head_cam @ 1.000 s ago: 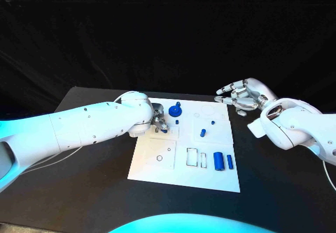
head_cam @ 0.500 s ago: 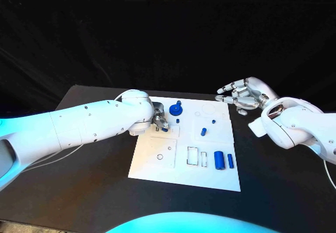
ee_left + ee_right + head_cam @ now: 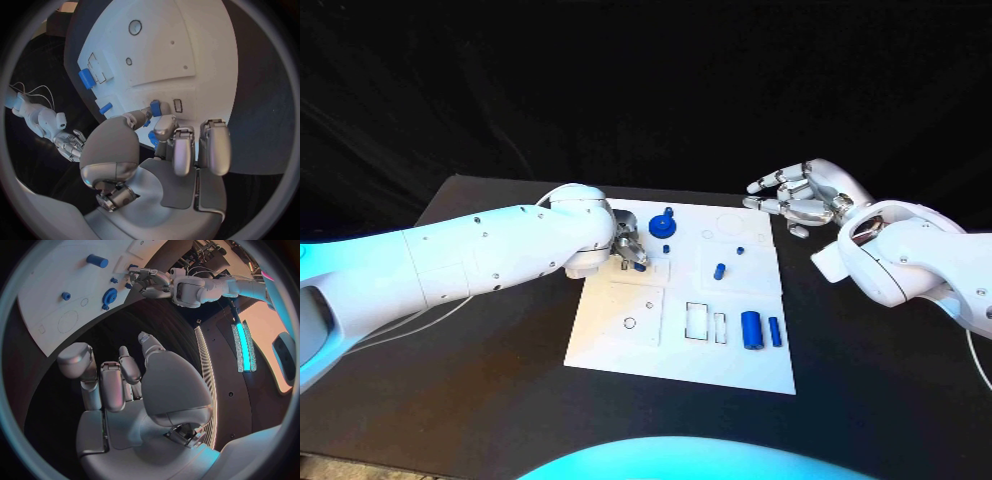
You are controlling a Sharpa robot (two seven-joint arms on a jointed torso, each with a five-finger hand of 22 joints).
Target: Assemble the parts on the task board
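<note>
1. our left robot hand [image 3: 626, 247] pinches a small blue part [image 3: 639, 264] over the task board [image 3: 678, 350] – near its far left slots.
2. our right robot hand [image 3: 795, 200] hovers off-board, fingers apart, empty.
3. we judge: lower straight, release only once seated.

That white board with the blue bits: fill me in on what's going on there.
The robot is assembling small blue parts on the white task board. Its left hand is down over the board's far left area, fingertips on a small blue part; whether it grips the part is hard to tell. The right hand hovers off the board's far right corner, holding nothing, fingers loosely curled. A round blue part, a small peg and two blue cylinders sit on the board.
</note>
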